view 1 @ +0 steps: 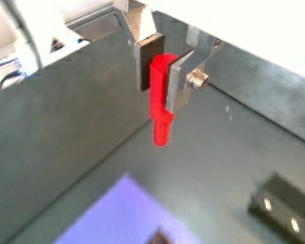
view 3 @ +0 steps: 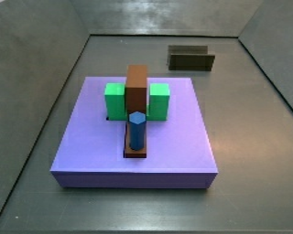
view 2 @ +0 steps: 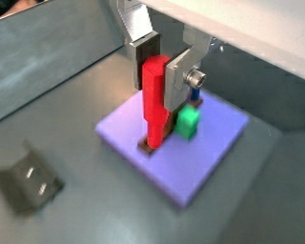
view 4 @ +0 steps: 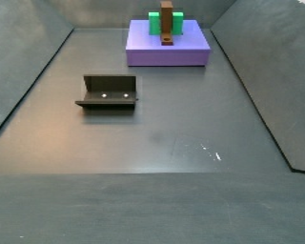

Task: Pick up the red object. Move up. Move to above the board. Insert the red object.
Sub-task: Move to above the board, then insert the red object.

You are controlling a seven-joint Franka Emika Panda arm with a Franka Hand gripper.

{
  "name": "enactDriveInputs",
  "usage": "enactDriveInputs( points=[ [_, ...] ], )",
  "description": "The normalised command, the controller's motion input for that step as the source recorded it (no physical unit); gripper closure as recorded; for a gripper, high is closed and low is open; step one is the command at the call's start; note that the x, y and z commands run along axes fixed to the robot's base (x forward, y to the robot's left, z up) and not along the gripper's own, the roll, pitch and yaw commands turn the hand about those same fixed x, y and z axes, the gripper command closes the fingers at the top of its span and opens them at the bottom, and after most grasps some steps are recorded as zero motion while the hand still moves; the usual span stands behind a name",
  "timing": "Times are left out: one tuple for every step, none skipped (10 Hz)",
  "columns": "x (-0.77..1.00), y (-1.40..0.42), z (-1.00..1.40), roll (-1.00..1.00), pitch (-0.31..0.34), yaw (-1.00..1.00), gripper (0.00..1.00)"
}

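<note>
My gripper (view 1: 164, 76) is shut on the red object (view 1: 162, 107), a bright red peg held upright between the silver fingers, with its narrower lower end hanging free. Both show in the other wrist view too: the gripper (view 2: 164, 69) and the red object (view 2: 155, 100). Under them lies the lavender board (view 2: 200, 157), with a green block (view 2: 189, 121) and the blue peg (view 2: 193, 95) behind the fingers. In both side views the board (view 3: 174, 137) (view 4: 187, 52) carries green blocks (view 3: 116, 101) and a brown bar (view 3: 136, 87), and in one the blue peg (view 3: 136, 131) shows too. The gripper and red object are out of both side views.
The dark fixture (view 4: 108, 92) stands on the grey floor away from the board, and also shows in a side view (view 3: 192, 58) and in both wrist views (view 1: 285, 210) (view 2: 28, 181). Grey walls slope up around the floor (view 4: 168, 143).
</note>
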Motion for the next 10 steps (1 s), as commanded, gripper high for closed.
enactDriveInputs(
  points=[
    [1.12, -1.40, 0.32, 0.08, 0.343, 0.00, 1.00],
    [1.12, -1.40, 0.37, 0.07, 0.256, 0.01, 1.00],
    [0.51, -0.67, 0.17, 0.09, 0.171, 0.01, 1.00],
    [0.18, -0.20, 0.06, 0.06, 0.096, 0.01, 1.00],
    [0.00, 0.05, -0.12, -0.14, 0.000, -0.05, 1.00],
    [0.00, 0.05, -0.17, -0.12, -0.019, -0.03, 1.00],
    [0.00, 0.18, -0.49, -0.13, -0.034, -0.03, 1.00],
    [0.00, 0.53, -0.71, -0.14, -0.090, -0.02, 1.00],
    [0.00, 0.51, -0.71, -0.16, -0.130, 0.00, 1.00],
    [0.00, 0.35, -0.64, -0.24, -0.134, -0.01, 1.00]
  ],
)
